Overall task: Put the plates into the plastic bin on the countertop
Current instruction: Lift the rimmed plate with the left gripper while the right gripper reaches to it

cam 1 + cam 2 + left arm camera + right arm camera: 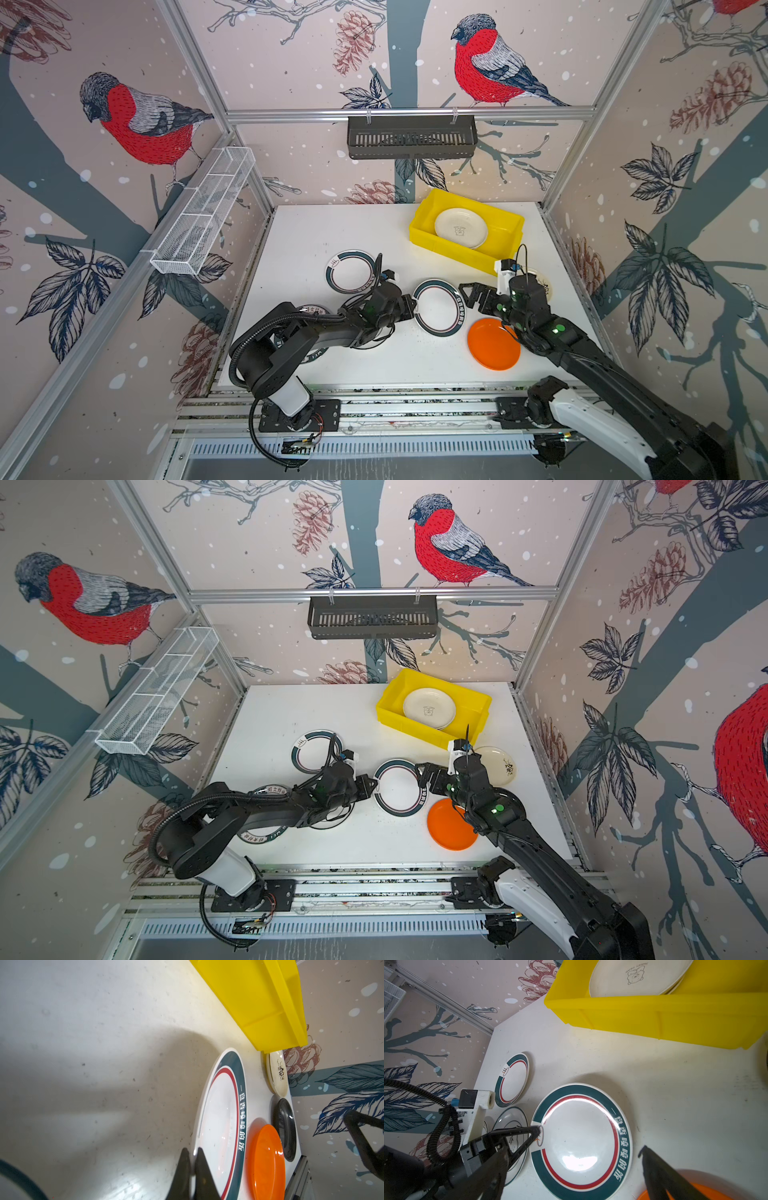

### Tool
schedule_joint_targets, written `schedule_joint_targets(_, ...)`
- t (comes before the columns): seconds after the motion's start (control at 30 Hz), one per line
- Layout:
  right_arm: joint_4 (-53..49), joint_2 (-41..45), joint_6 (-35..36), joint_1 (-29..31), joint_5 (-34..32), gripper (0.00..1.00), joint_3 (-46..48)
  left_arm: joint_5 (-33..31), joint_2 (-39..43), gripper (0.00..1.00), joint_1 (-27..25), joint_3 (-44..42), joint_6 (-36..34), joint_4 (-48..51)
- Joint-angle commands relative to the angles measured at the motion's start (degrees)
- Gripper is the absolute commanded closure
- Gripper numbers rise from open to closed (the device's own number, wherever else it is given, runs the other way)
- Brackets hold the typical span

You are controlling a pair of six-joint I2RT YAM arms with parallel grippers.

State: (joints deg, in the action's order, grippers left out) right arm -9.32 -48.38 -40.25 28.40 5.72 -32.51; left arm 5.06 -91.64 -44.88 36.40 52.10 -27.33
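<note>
1. Two pincers are near one teal-rimmed plate [439,307] in the middle of the white surface [311,232].
2. The left pincer [414,309] is pinched tight on that plate's left rim.
3. The right pincer [467,296] is wide open, holds nothing, and hangs just beside the plate's other side.
4. The yellow bin [453,255] stands at the back right, with a cream plate [460,228] inside.
5. An orange plate [493,344] lies near the front, just beside the held plate.
6. A second teal plate [351,272] lies to the left, further back.
7. A speckled cream plate [498,766] sits beside the bin.
8. A dark plate [284,1130] lies beside the orange one, under the right arm.
</note>
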Motion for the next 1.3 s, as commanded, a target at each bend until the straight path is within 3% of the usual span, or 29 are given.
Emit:
schedule_joint_targets(0.0, 0.1, -0.4, 0.7, 0.0, -1.5, 0.0, -1.1, 3.9, 1.3, 1.0, 1.9, 1.0, -2.3, 0.4)
schedule_joint_targets(0.47, 2.9, -7.6, 2.0, -0.3, 1.4, 0.0, -5.4, 5.6, 9.7, 1.0, 8.8, 6.3, -6.1, 6.7)
schedule_joint_targets(0.73, 8.2, -12.5, 1.0, -3.5, 12.0, 0.01, -9.2, 10.5, 12.8, 1.0, 12.0, 8.4, -2.9, 3.4)
schedule_joint_targets(0.93, 11.4, -15.1, 0.0, -5.2, 16.7, 0.2, -11.3, 12.3, 13.8, 1.0, 12.5, 10.3, -1.7, 2.3)
schedule_joint_targets(1.03, 14.5, -16.6, -1.4, -6.2, 20.1, 0.38, -11.3, 13.9, 13.8, 1.0, 13.0, 10.4, -0.9, 1.2)
schedule_joint_targets(1.17, 16.9, -18.2, -2.8, -7.5, 21.2, 0.53, -11.4, 13.2, 13.8, 1.0, 13.2, 11.5, -2.2, 4.0)
schedule_joint_targets(1.27, 18.4, -19.4, -3.4, -7.9, 22.6, 0.6, -11.8, 13.2, 13.9, 1.0, 13.3, 11.3, -2.3, 3.6)
